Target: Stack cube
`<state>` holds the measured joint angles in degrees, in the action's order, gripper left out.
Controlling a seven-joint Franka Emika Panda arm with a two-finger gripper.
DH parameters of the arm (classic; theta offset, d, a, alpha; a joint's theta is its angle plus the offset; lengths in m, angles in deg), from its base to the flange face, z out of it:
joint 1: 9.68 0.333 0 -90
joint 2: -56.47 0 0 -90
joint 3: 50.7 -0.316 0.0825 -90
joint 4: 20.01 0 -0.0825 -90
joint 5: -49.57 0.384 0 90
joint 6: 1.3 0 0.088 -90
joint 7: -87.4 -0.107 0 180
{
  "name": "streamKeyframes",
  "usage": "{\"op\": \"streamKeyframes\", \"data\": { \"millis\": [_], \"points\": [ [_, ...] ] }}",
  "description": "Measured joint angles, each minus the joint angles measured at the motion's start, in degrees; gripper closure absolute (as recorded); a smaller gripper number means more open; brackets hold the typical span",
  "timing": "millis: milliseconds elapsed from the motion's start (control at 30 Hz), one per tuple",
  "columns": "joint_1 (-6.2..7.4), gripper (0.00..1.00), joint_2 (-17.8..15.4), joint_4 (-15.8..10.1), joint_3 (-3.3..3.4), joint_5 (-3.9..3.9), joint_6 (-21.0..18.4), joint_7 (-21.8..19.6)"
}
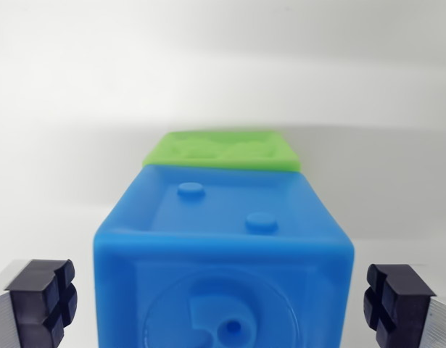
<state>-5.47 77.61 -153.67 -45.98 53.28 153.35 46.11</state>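
Black pads (41, 301) of our end effector (223, 304) frame the bottom of the wrist view, 1 on either side of the blue cube (223, 261), and both stand clear of its walls, so we read the jaws as spread wide and gripping nothing. Beneath the blue cube a green cube (223, 150) shows only part of a side face. The blue cube rests on it; only the green one seems to rest on the pale worktop (63, 145). We judge that the stack exists: the 2 cubes look 1 upon the other, not side by side. Left to do, as we see it: only back the open jaws away from the stack.
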Motion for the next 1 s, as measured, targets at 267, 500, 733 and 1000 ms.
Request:
{"op": "streamKeyframes", "data": {
  "millis": [267, 500, 733, 1000],
  "points": [
    [0.26, 0.00, -2.60, -0.24, 0.36, -0.31, -2.30, -0.18],
    [0.36, 0.00, -5.51, -0.46, 0.58, -0.93, -4.94, -0.52],
    [0.37, 0.00, -9.21, -0.49, 0.70, -1.68, -8.54, -1.07],
    [0.37, 0.00, -12.79, -0.13, 0.74, -2.29, -12.44, -1.52]
  ]
}}
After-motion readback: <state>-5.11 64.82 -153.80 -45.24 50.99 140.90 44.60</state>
